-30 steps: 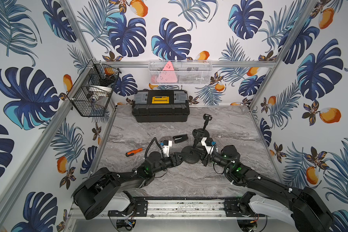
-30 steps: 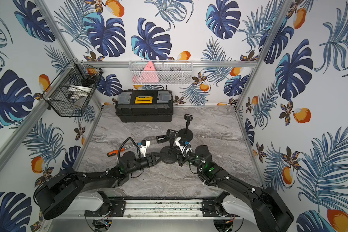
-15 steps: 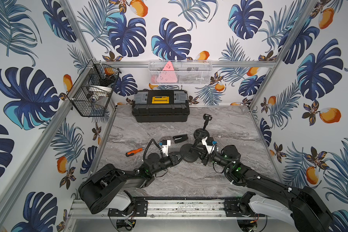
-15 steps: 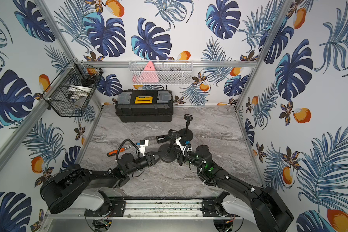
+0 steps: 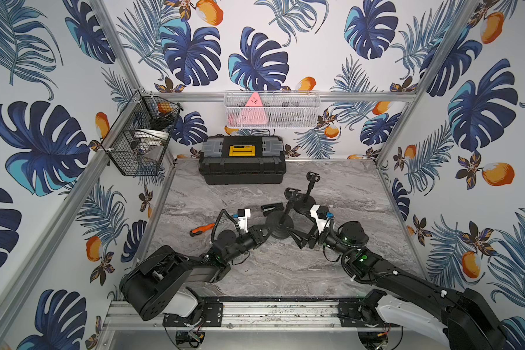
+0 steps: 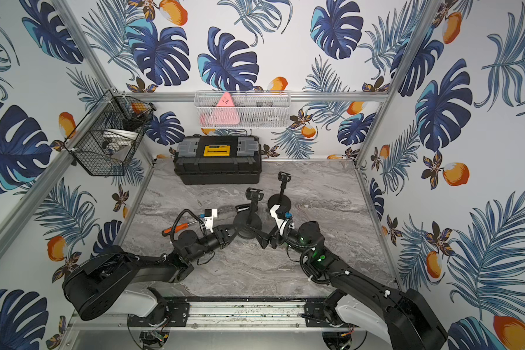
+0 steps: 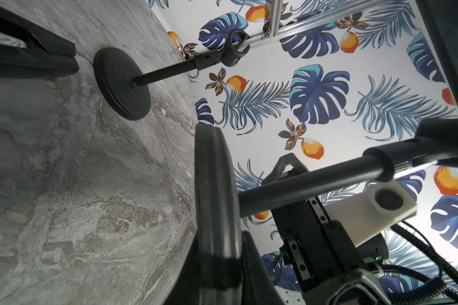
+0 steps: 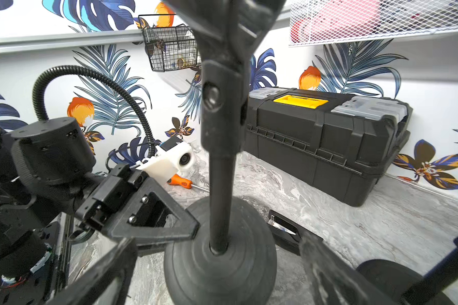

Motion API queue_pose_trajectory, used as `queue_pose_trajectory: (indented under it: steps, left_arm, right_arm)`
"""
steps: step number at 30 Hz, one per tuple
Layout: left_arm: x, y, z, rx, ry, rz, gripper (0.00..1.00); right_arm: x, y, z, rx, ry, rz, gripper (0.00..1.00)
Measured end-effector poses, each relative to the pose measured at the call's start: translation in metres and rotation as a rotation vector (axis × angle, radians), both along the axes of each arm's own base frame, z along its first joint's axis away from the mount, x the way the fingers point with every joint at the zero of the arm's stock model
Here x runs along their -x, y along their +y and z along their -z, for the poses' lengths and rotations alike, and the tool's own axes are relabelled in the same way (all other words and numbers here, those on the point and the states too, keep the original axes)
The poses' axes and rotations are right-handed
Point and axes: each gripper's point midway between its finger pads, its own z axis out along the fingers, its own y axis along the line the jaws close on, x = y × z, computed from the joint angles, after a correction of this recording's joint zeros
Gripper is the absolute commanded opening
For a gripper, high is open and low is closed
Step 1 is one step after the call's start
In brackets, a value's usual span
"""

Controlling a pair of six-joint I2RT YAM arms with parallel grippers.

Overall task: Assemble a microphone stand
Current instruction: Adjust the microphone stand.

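The nearer microphone stand has a black round base (image 5: 281, 226) (image 6: 249, 225) (image 8: 220, 261), an upright pole (image 8: 220, 184) (image 7: 315, 182) and a clip (image 5: 292, 194) on top. It is held in the air above mid-table. My left gripper (image 5: 265, 231) (image 7: 217, 264) is shut on the rim of the base (image 7: 214, 198) from the left. My right gripper (image 5: 297, 239) (image 8: 217, 277) is open, its fingers (image 8: 328, 277) on either side of the pole and clear of it. A second stand (image 5: 306, 200) (image 7: 122, 84) stands upright just behind, untouched.
A small black part (image 5: 270, 209) (image 8: 283, 227) lies behind the nearer base. An orange-handled screwdriver (image 5: 202, 229) lies to the left. A black toolbox (image 5: 241, 160) sits against the back wall. A wire basket (image 5: 140, 142) and a white mesh shelf (image 5: 272, 109) hang on the walls.
My left gripper has closed on the base's rim. My right gripper has opened wide and let go of the stand.
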Motion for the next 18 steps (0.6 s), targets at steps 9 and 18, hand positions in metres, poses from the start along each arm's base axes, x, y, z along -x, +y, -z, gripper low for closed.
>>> queue_pose_trajectory:
  steps: [9, 18]
  left_arm:
    - [-0.027, 0.042, -0.091, -0.021, -0.173, -0.159, 0.06]
    - [-0.041, 0.072, -0.145, -0.286, -0.293, -0.328, 0.05]
  right_arm:
    - [0.004, -0.033, 0.036, 0.003, 0.109, 0.143, 1.0]
    - [0.008, -0.044, 0.054, 0.021, 0.177, 0.183, 1.0]
